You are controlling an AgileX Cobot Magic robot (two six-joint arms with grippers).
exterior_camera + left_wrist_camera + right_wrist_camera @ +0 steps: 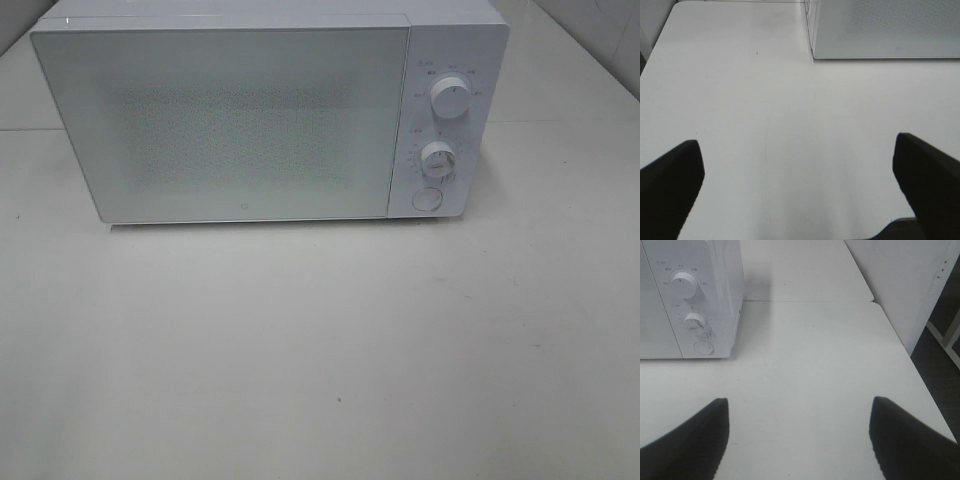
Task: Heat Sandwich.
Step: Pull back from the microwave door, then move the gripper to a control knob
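The sandwich is out of view in every frame. A white microwave [250, 115] stands at the back of the white table [320, 350] with its door shut; two round knobs [452, 98] and a round button [427, 199] sit on its right panel. Neither arm appears in the exterior high view. My left gripper [797, 187] hangs open over bare table in front of the microwave's lower left corner [815, 55], nothing between its black fingers [670, 185]. My right gripper [800, 437] is open too, above the table to the right of the microwave's control panel [692, 322], holding nothing.
The table's right edge [910, 360] runs close to my right gripper, with a white cabinet or wall panel [910, 285] and dark floor beyond it. A seam [805, 301] crosses the tabletop beside the microwave. The table's left edge [657, 45] shows in the left wrist view.
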